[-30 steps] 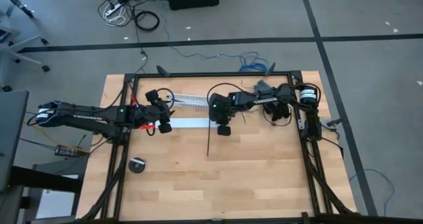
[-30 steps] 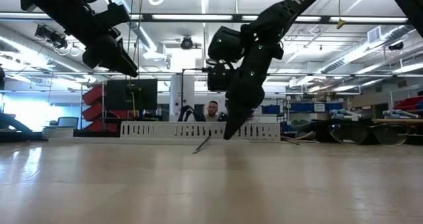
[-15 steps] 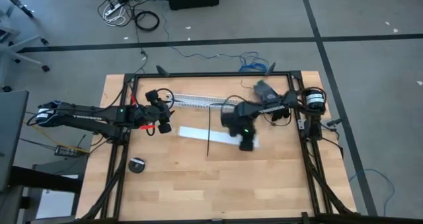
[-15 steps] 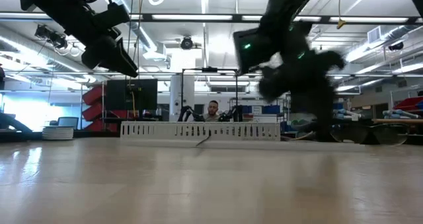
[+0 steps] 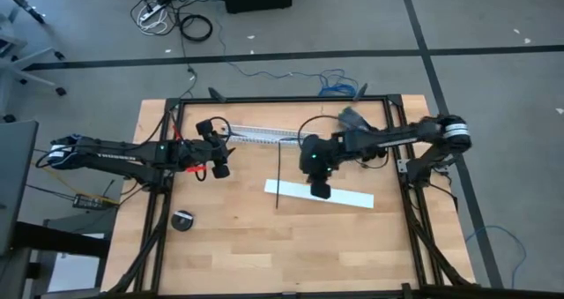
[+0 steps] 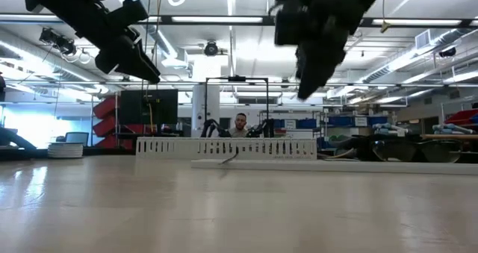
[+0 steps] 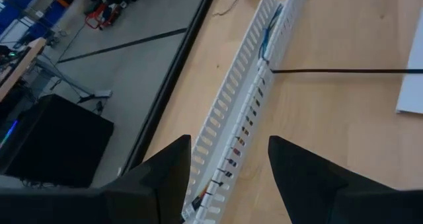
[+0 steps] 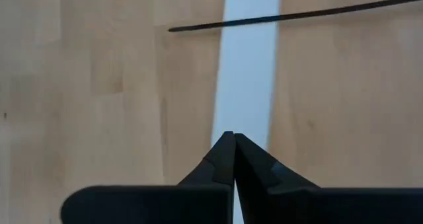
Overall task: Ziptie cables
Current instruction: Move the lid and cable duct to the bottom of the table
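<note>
My right gripper (image 5: 321, 191), jaws pressed together and empty, hovers over the flat white plastic strip (image 5: 348, 197); my left gripper (image 5: 220, 169) gapes emptily near the slotted white channel (image 5: 260, 134); the thin black ziptie (image 5: 278, 179) lies between.

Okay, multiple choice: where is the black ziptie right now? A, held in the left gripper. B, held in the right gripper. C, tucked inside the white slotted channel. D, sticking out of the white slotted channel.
D: the ziptie sticks out of the slotted channel, one end across the flat white strip; the right gripper is shut on nothing above that strip, and the left gripper is open over the channel.
</note>
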